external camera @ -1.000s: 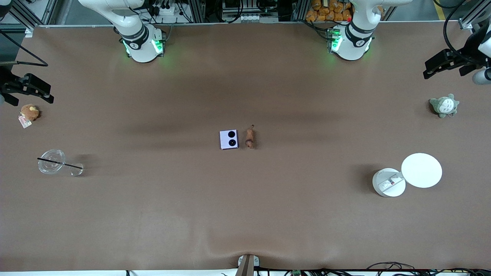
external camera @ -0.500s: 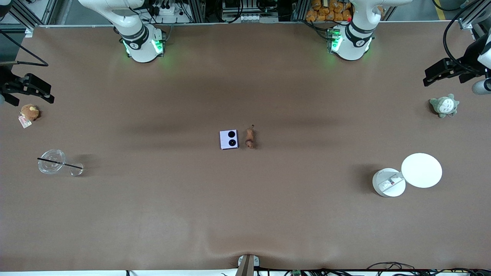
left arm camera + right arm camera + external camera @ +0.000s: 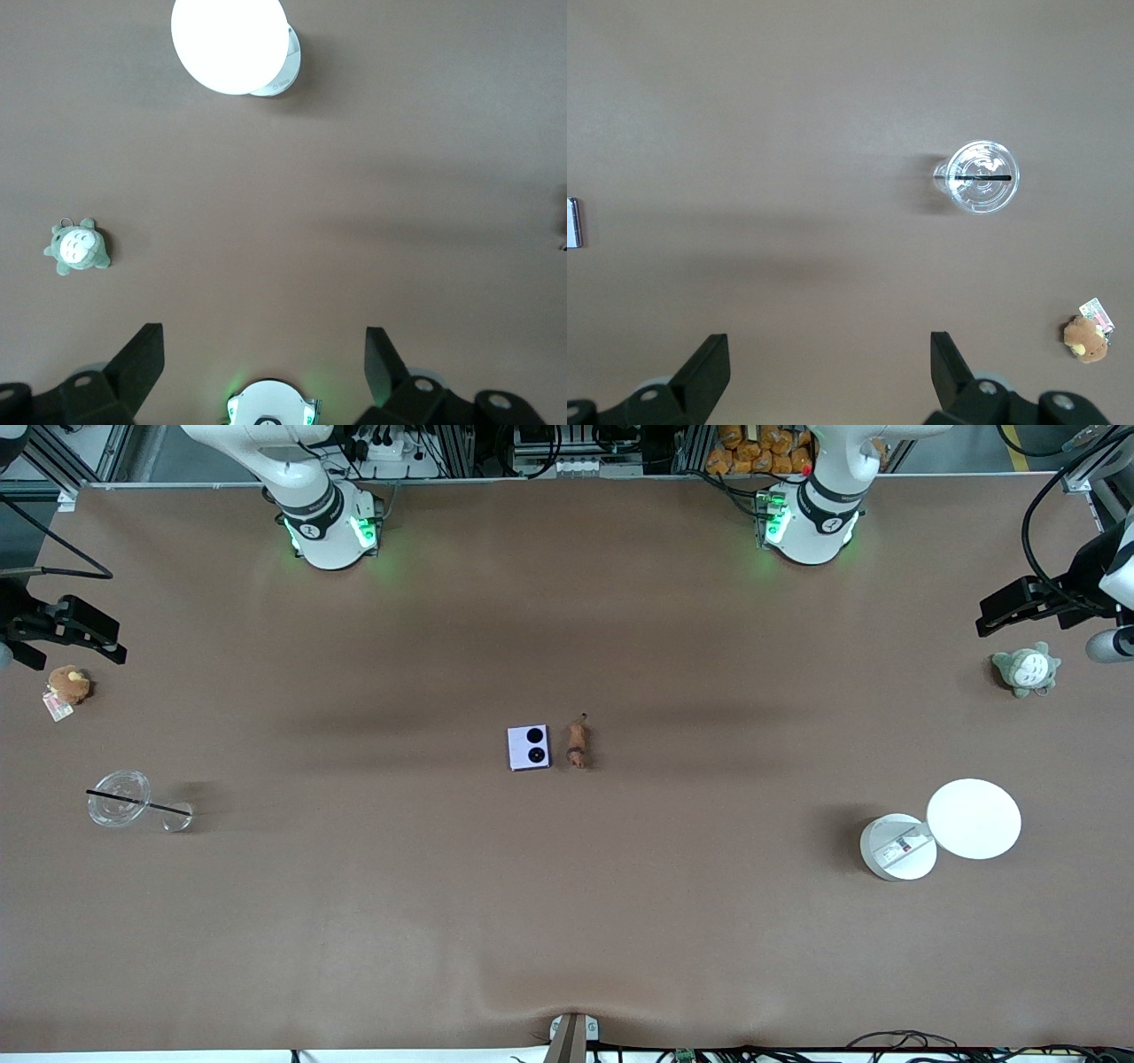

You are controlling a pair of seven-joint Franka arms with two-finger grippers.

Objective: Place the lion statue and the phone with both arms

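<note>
The pale lavender-white phone [image 3: 529,747] with two black lenses lies at the table's middle. The reddish-brown lion statue [image 3: 577,743] lies right beside it, toward the left arm's end. My left gripper [image 3: 1019,602] is open and empty, high over the table's edge at the left arm's end, above the grey-green plush [image 3: 1025,670]; it also shows in the left wrist view [image 3: 263,350]. My right gripper [image 3: 75,631] is open and empty, high over the right arm's end, above the brown plush [image 3: 68,685]; it also shows in the right wrist view [image 3: 829,354]. The phone's edge [image 3: 573,222] shows in the right wrist view.
A clear cup with a black straw [image 3: 120,800] lies near the right arm's end, seen also in the right wrist view [image 3: 983,177]. A white disc [image 3: 973,818] and a white round container [image 3: 897,848] sit near the left arm's end. The grey-green plush [image 3: 78,250] shows in the left wrist view.
My left gripper has drifted slightly nearer the front camera along the table's edge. The right gripper, phone and lion statue have not moved.
</note>
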